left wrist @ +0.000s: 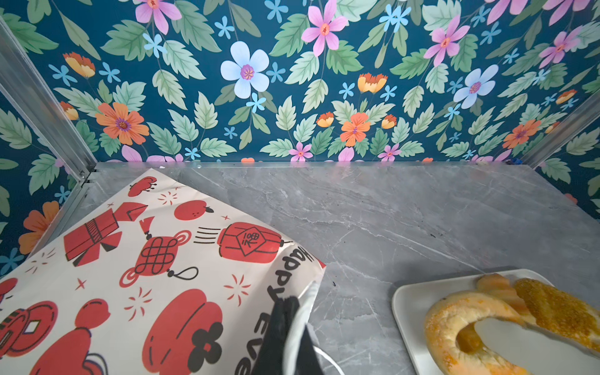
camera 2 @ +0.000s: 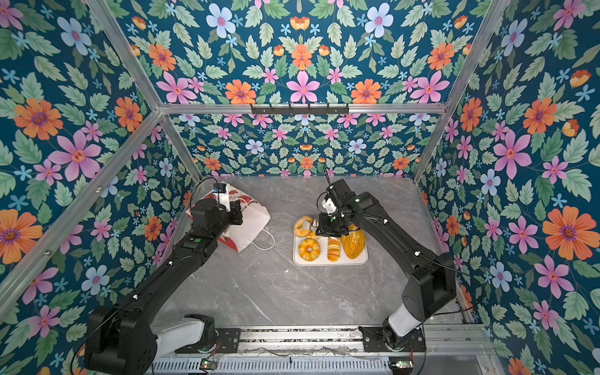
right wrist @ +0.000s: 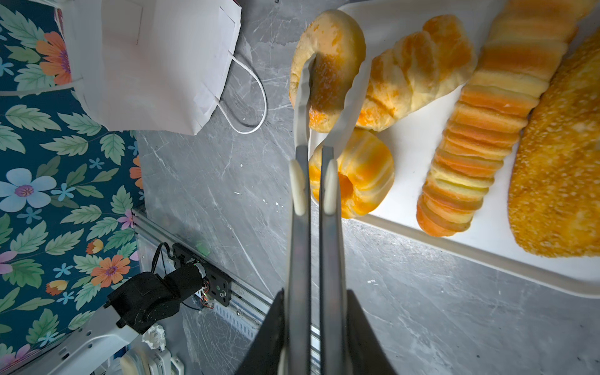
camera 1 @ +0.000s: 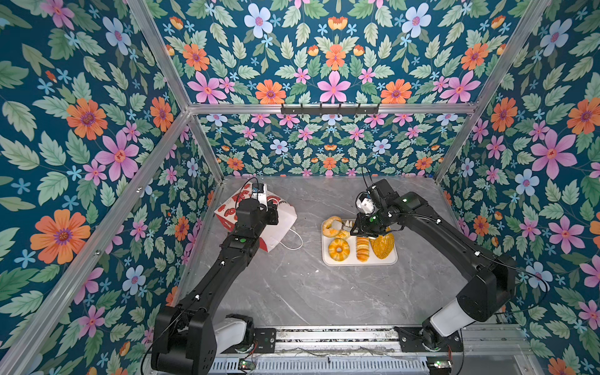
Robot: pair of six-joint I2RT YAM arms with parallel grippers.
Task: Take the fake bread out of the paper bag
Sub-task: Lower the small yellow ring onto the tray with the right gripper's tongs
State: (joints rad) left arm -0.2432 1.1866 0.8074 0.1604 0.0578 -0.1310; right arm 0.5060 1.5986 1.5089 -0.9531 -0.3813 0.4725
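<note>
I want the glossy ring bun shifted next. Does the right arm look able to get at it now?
Probably yes: the ring bun lies uncovered on the tray, near the tongs. But the right arm's fingers are shut on the tongs, which pinch the pale bagel, so that must go first.

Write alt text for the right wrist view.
The right hand holds metal tongs whose tips straddle a pale bagel at a white tray's edge, beside a pastry, ring bun, ridged loaf and seeded loaf. The paper bag lies nearby on the grey table.
</note>
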